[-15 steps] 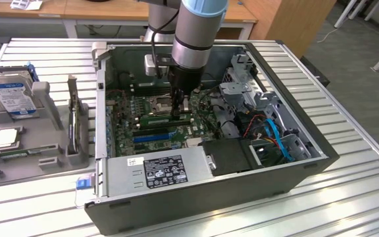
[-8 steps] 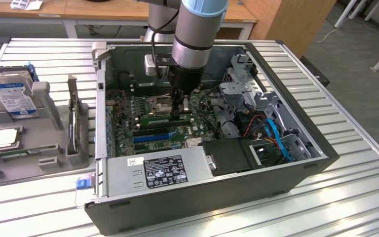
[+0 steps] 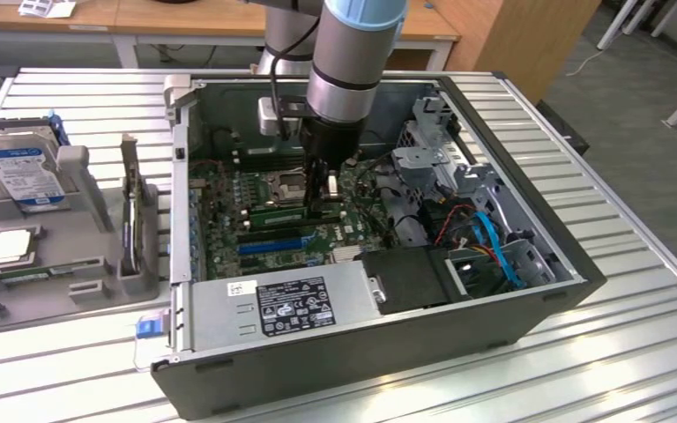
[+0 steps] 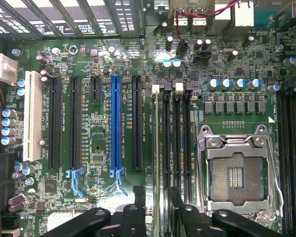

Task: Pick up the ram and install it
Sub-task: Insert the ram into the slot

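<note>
Empty processor socket (image 4: pixel 234 177) just beside gripper (image 4: pixel 160 197), blue slot (image 4: pixel 116 123) on its other side, arm (image 3: pixel 356 53) held upright inside case (image 3: pixel 374 370), ram (image 4: pixel 158 168) edge-on between open fingers.

Looks like a robotics lab or test workshop to me. An open PC tower (image 3: pixel 351 352) sits on a slotted aluminium desk (image 3: pixel 656 344), the kind you bolt fixtures onto. Just beside the tower is a grey parts holder (image 3: pixel 80 264) with a hard drive (image 3: pixel 18 172) in it. An industrial robot arm (image 3: pixel 356 53) reaches over the tower, and wooden tables (image 3: pixel 186 18) stand behind it.
</note>
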